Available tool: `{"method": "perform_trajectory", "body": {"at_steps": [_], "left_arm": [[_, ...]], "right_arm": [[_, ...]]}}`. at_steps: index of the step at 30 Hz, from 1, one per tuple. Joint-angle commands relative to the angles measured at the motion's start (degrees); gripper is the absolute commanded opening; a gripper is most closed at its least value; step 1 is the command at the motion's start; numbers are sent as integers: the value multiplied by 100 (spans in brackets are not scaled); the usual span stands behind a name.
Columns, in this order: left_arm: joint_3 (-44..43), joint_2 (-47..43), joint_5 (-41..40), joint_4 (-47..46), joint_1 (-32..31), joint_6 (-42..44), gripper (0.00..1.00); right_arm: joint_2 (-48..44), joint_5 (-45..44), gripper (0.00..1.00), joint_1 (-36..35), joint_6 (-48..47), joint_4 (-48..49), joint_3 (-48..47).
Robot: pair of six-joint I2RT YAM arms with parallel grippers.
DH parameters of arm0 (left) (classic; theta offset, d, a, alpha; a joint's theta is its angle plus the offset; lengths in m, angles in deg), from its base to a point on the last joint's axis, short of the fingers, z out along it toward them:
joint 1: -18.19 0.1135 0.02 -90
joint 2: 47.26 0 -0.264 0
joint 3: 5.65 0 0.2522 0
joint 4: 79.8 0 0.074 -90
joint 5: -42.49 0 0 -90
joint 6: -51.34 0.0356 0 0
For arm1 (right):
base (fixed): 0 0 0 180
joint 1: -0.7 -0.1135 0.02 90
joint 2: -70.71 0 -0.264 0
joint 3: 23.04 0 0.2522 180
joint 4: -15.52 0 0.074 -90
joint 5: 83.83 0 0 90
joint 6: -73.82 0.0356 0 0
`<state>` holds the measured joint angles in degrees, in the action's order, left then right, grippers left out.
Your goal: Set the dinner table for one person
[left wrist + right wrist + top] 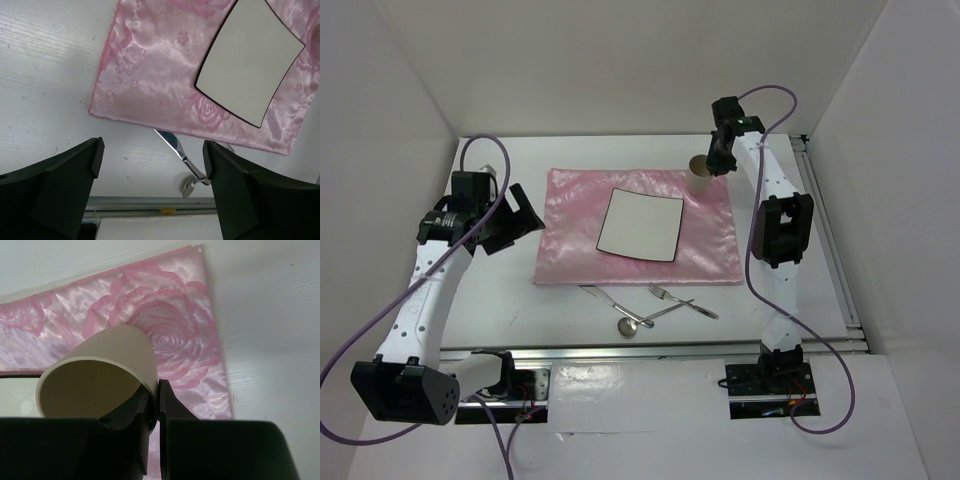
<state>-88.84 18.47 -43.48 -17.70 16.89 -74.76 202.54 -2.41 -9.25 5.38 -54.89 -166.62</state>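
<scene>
The white dinner table (500,290) carries a shiny pink cloth (570,250) with a white square plate (640,224) on it. My right gripper (720,160) is shut on the rim of a beige cup (701,174) at the cloth's far right corner; one finger is inside the cup (100,385), the other outside. My left gripper (515,220) is open and empty above the table left of the cloth. A knife (610,299), a spoon (645,317) and a fork (680,300) lie on the table in front of the cloth. The knife (175,145) and spoon (189,184) also show in the left wrist view.
Aluminium rails run along the front edge (650,348) and right edge (830,240). White walls enclose the table on the left, back and right. Purple cables loop from both arms.
</scene>
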Motion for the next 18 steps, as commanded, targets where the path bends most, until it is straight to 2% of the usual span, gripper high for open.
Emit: {"method": "perform_trajectory", "body": {"at_steps": [1,11,13,14,16,18], "left_arm": [[105,-114,45,9,-159,77,100],[237,-9,-113,18,-441,76,100],[184,-8,-113,18,-441,24,100],[184,-8,-113,18,-441,24,100],[184,-8,-113,18,-493,24,100],[131,45,-113,18,-494,24,100]], "right_arm": [[-62,-56,0,143,15,118,-263],[317,49,4,249,-38,118,-316],[379,49,21,249,-38,118,-316],[379,101,46,249,-38,118,-316],[309,102,63,249,-38,118,-316],[134,102,74,249,-38,118,-316]]}}
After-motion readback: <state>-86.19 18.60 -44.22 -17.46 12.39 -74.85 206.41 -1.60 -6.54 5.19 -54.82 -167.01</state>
